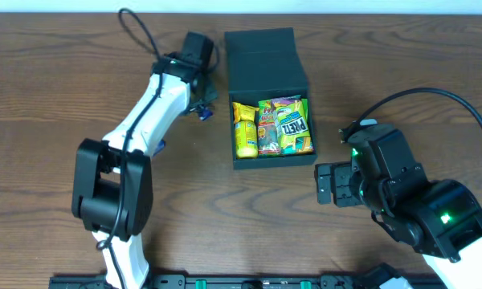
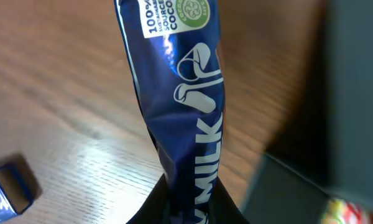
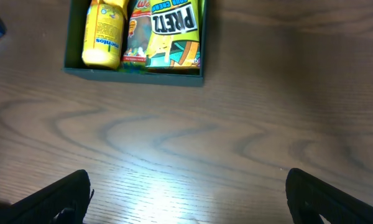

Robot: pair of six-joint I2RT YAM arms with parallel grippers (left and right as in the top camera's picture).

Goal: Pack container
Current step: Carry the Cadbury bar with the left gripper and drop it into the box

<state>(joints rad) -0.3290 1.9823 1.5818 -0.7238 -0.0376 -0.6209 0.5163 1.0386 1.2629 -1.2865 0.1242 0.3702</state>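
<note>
Left hand (image 2: 185, 208) is clamped on the end of a dark blue glossy milk chocolate wrapper (image 2: 186, 112), which sticks out over the wooden tabletop (image 1: 56, 88); a small blue packet (image 2: 9, 186) lies nearby; right hand (image 3: 186, 199) has its fingers wide apart, holding nothing; between the arms sits the matte black square cardboard container (image 1: 261, 64), lid flipped back, with a yellow candy tube (image 1: 243, 128) and a green-yellow Pretz bag (image 1: 296, 124) inside.

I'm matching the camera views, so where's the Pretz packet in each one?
Overhead: Pretz packet at centre, right side of the container.
Left wrist: not clearly in it.
Right wrist: top edge, left of centre.
Shared landmark: the black container.
</note>
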